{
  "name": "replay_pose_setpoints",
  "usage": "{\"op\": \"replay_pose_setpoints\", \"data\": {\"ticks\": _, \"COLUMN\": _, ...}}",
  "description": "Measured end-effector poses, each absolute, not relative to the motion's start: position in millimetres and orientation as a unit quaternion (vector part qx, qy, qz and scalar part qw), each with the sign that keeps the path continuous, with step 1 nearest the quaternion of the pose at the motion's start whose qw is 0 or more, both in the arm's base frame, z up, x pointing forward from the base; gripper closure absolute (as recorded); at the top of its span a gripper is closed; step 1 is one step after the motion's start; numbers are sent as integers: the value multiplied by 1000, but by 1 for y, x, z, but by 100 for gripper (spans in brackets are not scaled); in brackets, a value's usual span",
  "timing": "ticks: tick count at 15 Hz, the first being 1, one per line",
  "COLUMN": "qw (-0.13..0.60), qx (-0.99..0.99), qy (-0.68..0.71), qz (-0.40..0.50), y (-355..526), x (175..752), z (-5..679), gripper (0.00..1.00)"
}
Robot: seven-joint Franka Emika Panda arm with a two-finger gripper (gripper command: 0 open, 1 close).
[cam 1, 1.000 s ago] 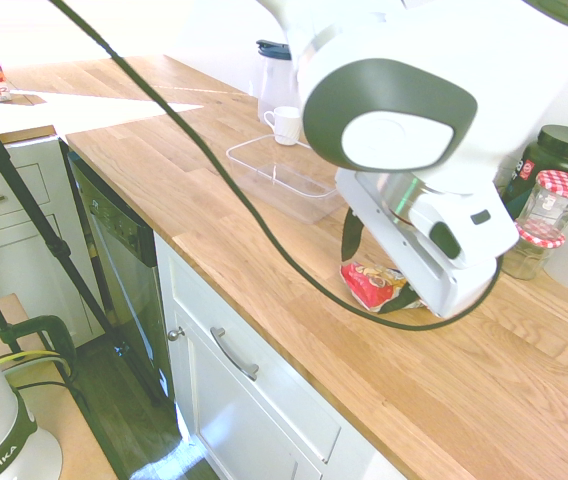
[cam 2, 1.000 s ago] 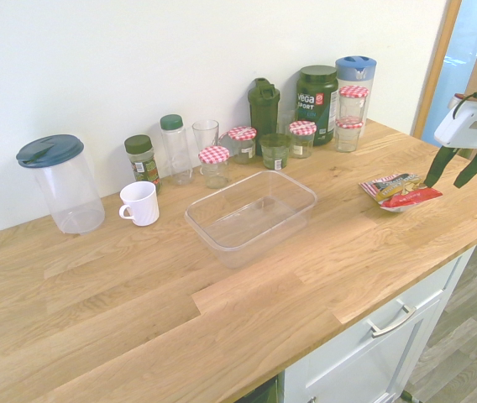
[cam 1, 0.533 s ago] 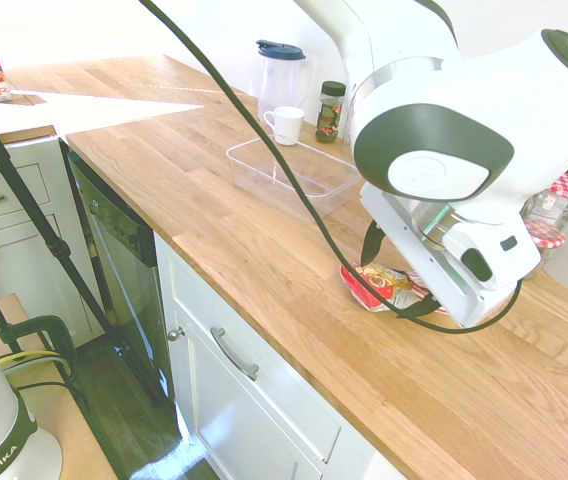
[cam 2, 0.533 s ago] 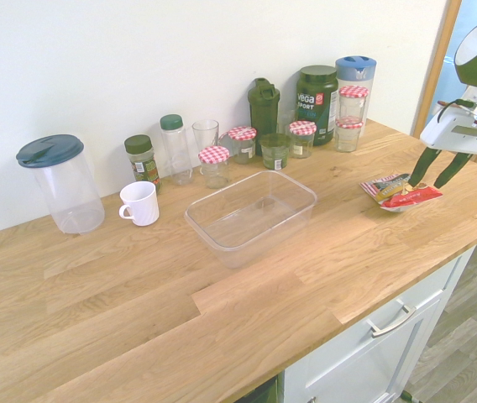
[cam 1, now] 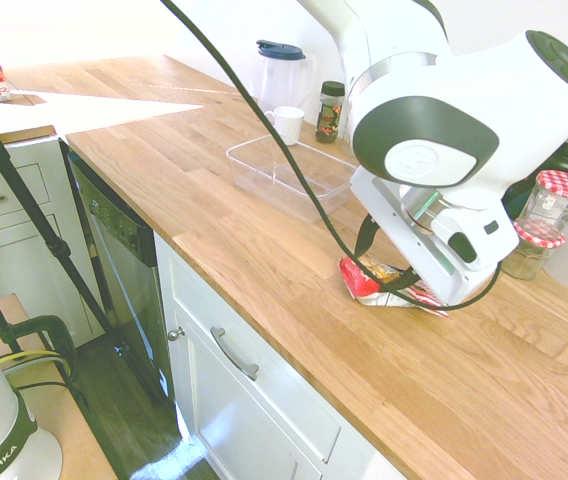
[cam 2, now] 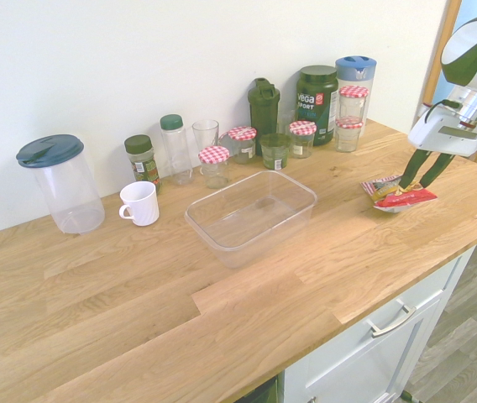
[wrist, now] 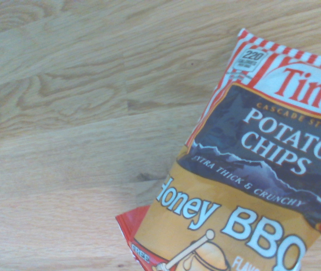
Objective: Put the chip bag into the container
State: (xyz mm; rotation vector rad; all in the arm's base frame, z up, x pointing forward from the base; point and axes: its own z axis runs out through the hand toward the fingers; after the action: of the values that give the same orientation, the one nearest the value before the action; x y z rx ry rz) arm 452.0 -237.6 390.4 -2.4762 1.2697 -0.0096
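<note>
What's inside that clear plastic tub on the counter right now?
Nothing: through the container only the wooden counter shows. The chip bag lies apart on the counter, under the gripper. Part of the bag is hidden by the fingers.

The chip bag is red and orange-yellow with a dark blue panel, white lettering and red-and-white striped ends; the container is clear; the table is light wood-grained.

The white arm reaches down steeply, wrist tilted, its gripper low over the counter with the two dark fingers spread apart.
</note>
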Motion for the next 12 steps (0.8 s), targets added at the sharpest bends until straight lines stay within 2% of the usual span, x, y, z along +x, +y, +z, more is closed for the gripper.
{"op": "replay_pose_setpoints", "data": {"ticks": 12, "qw": 179, "qx": -875, "qy": 450, "qz": 6, "y": -237, "x": 459, "z": 372, "gripper": 100}}
